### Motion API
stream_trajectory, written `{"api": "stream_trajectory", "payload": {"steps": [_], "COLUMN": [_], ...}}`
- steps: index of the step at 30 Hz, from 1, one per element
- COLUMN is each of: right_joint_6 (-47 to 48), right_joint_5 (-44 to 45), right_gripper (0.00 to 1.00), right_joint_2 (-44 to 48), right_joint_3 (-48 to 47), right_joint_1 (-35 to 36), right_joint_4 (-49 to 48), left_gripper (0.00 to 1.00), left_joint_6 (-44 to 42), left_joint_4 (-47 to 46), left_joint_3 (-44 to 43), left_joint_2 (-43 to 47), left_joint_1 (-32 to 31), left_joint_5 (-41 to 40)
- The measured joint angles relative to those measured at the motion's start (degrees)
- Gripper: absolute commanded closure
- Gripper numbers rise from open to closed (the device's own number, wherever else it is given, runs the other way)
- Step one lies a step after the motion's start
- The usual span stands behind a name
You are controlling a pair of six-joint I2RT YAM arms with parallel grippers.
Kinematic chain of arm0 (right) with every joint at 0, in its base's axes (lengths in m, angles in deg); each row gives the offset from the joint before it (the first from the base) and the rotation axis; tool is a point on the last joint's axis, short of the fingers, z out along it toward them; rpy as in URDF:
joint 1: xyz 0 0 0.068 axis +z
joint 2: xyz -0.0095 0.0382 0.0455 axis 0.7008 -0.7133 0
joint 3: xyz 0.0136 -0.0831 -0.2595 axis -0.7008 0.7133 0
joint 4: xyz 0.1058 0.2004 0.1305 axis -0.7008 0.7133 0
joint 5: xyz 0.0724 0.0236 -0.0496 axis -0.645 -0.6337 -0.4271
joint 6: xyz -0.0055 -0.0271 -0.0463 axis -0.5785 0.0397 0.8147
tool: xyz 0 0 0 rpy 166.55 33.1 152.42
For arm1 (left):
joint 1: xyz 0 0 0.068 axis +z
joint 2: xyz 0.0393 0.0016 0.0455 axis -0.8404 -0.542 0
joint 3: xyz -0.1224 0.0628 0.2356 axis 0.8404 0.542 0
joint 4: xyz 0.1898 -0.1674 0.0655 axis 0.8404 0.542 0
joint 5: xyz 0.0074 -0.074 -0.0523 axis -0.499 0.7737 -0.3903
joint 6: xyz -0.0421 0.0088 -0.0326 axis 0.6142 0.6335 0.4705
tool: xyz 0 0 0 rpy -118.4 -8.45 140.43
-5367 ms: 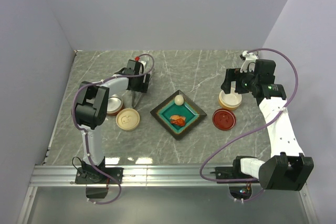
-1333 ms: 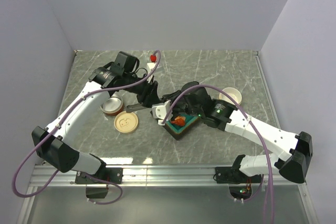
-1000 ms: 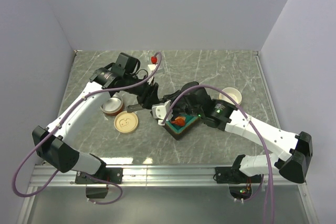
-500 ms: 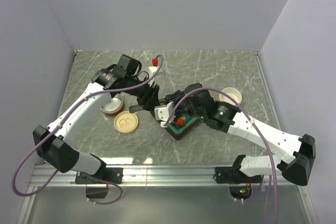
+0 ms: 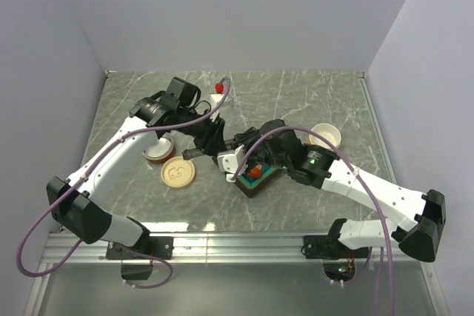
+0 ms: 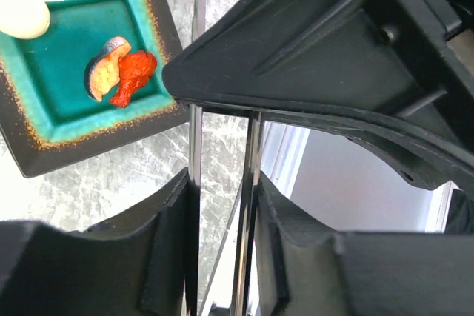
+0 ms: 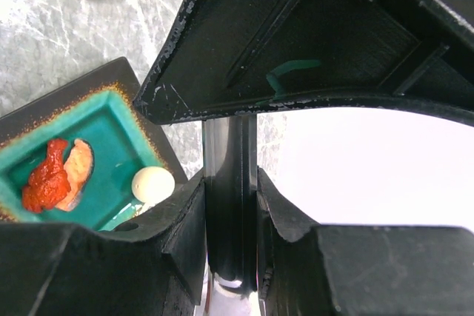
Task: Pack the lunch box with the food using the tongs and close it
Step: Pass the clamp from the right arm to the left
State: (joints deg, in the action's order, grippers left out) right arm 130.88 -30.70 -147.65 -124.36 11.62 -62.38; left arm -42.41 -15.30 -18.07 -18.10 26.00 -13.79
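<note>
My left claw (image 6: 222, 183) and right claw (image 7: 230, 179) both grip the long, thin grey metal tongs (image 6: 247, 205), just beside the dish.

My left claw stands narrow, one finger pressed against each slim arm of the tongs, with the arms held apart between them. My right claw pinches tight on a flat strip of the tongs, perhaps near the joined end, though my own bulk hides that. Both claws meet nose to nose over the grey marble table (image 5: 311, 98), left of the square teal dish with a dark brown rim (image 6: 74, 49). In the dish lie the cream-white egg-shaped piece (image 6: 21, 18) and, apart from it, the orange-red lumps (image 6: 132, 75). A round cream lid (image 5: 178, 173) lies nearby.
</note>
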Motion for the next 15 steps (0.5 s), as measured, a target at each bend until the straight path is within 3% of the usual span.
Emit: {"api": "stream_trajectory", "payload": {"steps": [1, 2, 8, 11, 15], "right_joint_6": [0.0, -0.2, -1.4, -2.6, -6.2], "right_joint_5": [0.1, 0.2, 1.2, 2.1, 2.9], "right_gripper": [0.64, 0.48, 0.19, 0.12, 0.11], "right_joint_2": [0.0, 0.0, 2.7, 6.1, 10.7], "right_joint_3": [0.1, 0.2, 2.7, 4.1, 4.3], "right_joint_1": [0.0, 0.0, 1.3, 2.3, 3.0], "right_joint_4": [-0.1, -0.2, -3.7, -3.8, -3.4], "left_gripper": [0.66, 0.67, 0.69, 0.68, 0.66], "left_joint_6": [0.0, 0.1, 0.2, 0.2, 0.2], "left_joint_4": [-0.1, -0.1, -0.2, -0.3, -1.2], "left_joint_3": [0.0, 0.0, 0.0, 0.1, 1.0], "left_joint_2": [0.0, 0.0, -0.2, -0.2, -0.1], "left_joint_1": [-0.1, -0.1, 0.2, 0.9, 2.2], "left_joint_5": [0.0, -0.2, -3.5, -4.4, -5.0]}}
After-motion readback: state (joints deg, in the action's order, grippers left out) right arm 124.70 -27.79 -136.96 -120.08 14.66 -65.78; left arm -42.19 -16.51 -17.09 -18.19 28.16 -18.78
